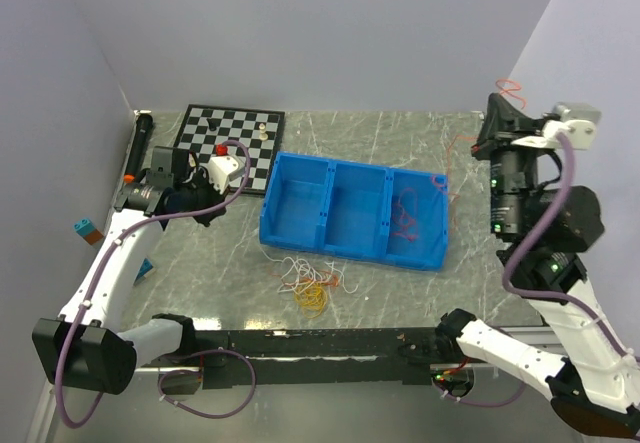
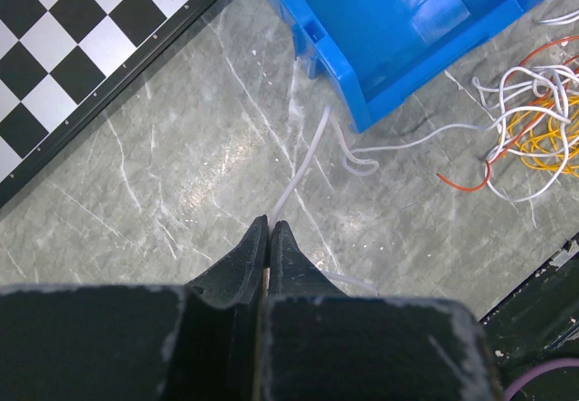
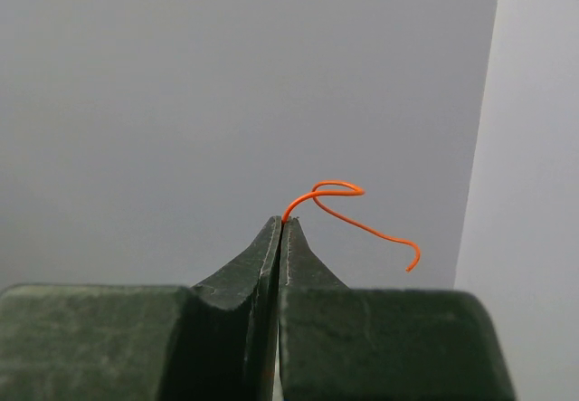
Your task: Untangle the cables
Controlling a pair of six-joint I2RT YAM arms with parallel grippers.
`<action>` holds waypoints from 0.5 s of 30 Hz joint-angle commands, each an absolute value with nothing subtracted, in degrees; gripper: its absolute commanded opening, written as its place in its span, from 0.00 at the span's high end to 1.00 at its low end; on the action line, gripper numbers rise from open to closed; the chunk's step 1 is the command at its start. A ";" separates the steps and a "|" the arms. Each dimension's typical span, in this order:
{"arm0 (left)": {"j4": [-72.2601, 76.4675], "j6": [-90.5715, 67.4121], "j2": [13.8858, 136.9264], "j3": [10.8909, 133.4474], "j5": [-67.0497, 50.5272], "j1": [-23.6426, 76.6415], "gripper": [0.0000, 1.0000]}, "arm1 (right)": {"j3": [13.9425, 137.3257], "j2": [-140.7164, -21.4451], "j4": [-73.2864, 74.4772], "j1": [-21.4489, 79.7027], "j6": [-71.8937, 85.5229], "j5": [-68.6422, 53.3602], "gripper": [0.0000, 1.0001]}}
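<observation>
Worktop (image 1: 230,253) off the blue bin (image 1: 330,245)'s left edge lies under our left claw (image 2: 270,224), closed tight on a white cable (image 2: 303,161); past the bin's right edge, the right claw (image 3: 280,223) pinches an orange cable (image 3: 371,229) aloft.

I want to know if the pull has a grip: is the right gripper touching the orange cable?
Touching. The right wrist view shows the orange cable pinched between the shut fingertips of the right gripper.

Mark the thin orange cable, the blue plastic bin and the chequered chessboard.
Thin orange cable (image 3: 362,225): right wrist view, free tail.
Blue plastic bin (image 1: 340,246): top external view, front wall.
Chequered chessboard (image 1: 238,128): top external view, middle squares.
</observation>
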State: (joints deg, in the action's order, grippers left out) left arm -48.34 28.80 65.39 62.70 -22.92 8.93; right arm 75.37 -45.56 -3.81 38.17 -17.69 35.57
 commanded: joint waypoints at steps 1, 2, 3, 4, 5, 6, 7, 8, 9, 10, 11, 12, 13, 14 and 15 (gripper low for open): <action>-47.99 27.86 64.60 63.37 -24.79 9.05 0.99 | 79.10 -44.03 -6.77 37.79 -18.81 33.49 1.00; -47.81 27.69 64.77 63.28 -24.70 9.14 0.99 | 78.75 -43.77 -6.68 37.79 -18.55 33.40 1.00; -47.64 27.60 64.95 63.02 -24.52 9.14 0.99 | 78.31 -43.60 -6.51 37.79 -18.37 33.49 1.00; -47.46 27.51 65.04 62.84 -24.43 9.14 0.99 | 77.79 -43.42 -6.42 37.79 -18.28 33.75 1.00; -47.37 27.51 65.21 62.84 -24.35 9.14 0.99 | 77.00 -43.33 -6.24 37.79 -18.11 34.01 1.00; -47.20 27.51 65.48 62.67 -24.26 9.23 0.99 | 76.04 -43.24 -6.33 37.79 -18.02 34.10 1.00; -47.28 27.42 65.57 62.67 -24.17 9.23 0.99 | 75.33 -43.24 -6.68 37.79 -18.19 34.28 1.00; -47.02 27.42 65.65 62.58 -24.08 9.23 0.99 | 74.89 -43.33 -7.03 37.79 -18.37 34.28 1.00; -46.93 27.33 65.65 62.49 -23.91 9.23 0.99 | 75.14 -43.50 -7.03 37.79 -18.37 33.93 1.00; -46.93 27.33 65.74 62.49 -23.91 9.32 0.99 | 76.10 -43.77 -7.38 37.79 -18.80 33.84 1.00; -46.93 27.42 65.92 62.40 -23.65 9.32 0.99 | 77.42 -44.12 -7.47 37.79 -19.24 33.49 1.00; -46.85 27.51 65.83 62.40 -23.47 9.32 0.99 | 79.17 -44.64 -7.73 37.79 -19.77 33.49 1.00; -46.76 27.51 65.92 62.23 -23.38 9.32 0.99 | 80.93 -45.17 -8.08 37.71 -20.73 33.31 1.00; -46.50 27.51 65.92 61.79 -23.12 9.32 0.99 | 82.34 -45.44 -8.17 37.79 -21.26 32.88 1.00; -46.23 27.51 65.83 61.35 -23.03 9.32 0.99 | 83.75 -45.96 -7.83 37.71 -21.53 32.52 1.00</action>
State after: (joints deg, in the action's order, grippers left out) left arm -47.77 27.79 65.54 62.30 -22.76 9.10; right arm 77.62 -44.27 -5.87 38.06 -18.94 34.24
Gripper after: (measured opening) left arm 0.026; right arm 0.009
